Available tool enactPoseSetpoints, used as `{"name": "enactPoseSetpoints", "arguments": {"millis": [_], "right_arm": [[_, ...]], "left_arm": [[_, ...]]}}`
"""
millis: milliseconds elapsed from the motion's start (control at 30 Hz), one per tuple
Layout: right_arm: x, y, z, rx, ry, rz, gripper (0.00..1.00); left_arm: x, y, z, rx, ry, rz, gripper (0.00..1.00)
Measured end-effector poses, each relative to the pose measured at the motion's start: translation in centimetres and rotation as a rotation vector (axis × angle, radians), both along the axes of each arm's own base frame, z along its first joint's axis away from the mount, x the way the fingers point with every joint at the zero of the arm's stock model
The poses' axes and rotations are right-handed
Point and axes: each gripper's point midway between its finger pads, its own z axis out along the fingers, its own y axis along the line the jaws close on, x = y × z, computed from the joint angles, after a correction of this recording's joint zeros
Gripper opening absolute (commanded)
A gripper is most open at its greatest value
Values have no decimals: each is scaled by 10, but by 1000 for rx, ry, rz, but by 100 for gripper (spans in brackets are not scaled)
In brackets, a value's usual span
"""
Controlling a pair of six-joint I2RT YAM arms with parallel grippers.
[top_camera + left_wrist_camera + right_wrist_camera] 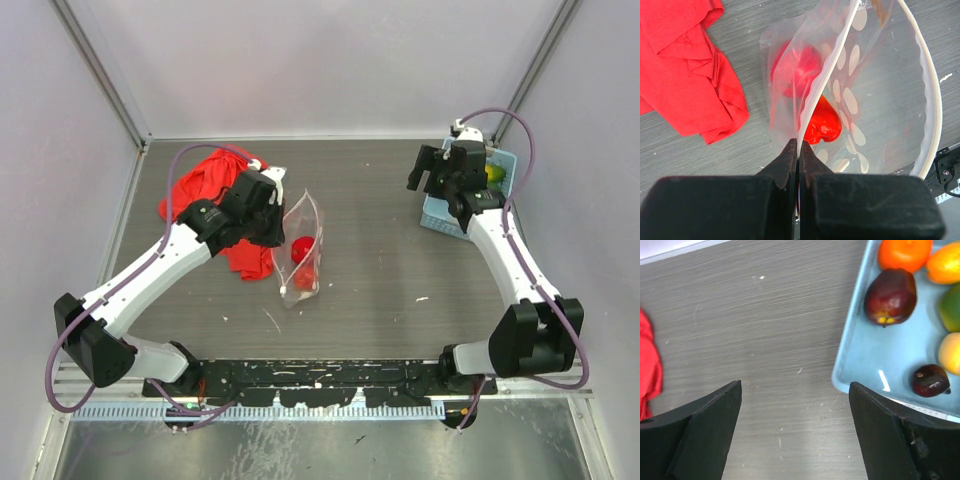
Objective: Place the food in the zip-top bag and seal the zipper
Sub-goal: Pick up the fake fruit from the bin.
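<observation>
We see the left end effector [799,146] closed tight on the rim of the zip-top bag [880,100]. The bag rests on the surface [765,315] beside the red cloth [685,75], with red toy fruits [822,122] inside. The right end effector [795,387] stands wide open and empty, just beside the light blue basket [860,357], where more food [891,296] lies.

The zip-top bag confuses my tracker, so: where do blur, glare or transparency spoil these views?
Left wrist: the zip-top bag is sharp, the red food hazy through its plastic, the near jaws soft. Top external: evenly lit, bag outline faint. Right wrist: a small glare streak on the basket floor.
</observation>
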Motion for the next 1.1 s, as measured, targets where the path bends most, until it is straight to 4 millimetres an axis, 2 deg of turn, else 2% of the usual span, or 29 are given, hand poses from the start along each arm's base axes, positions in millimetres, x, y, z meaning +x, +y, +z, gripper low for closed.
{"name": "enactPoseSetpoints", "arguments": {"millis": [400,533,700,800,1100], "right_arm": [[55,-90,-68,83,34,-251,100],[71,-116,-101,106,76,-310,100],[87,-129,-145,156,141,-327,100],[95,-130,-162,186,163,-317,100],[116,-126,-176,247,140,-255,100]], "left_arm": [[0,0,-1,1,1,0,0],[1,-1,-3,6,6,-1,0],[1,-1,-4,8,9,-1,0],[1,-1,-5,9,11,-1,0],[2,-2,-10,18,24,-3,0]]}}
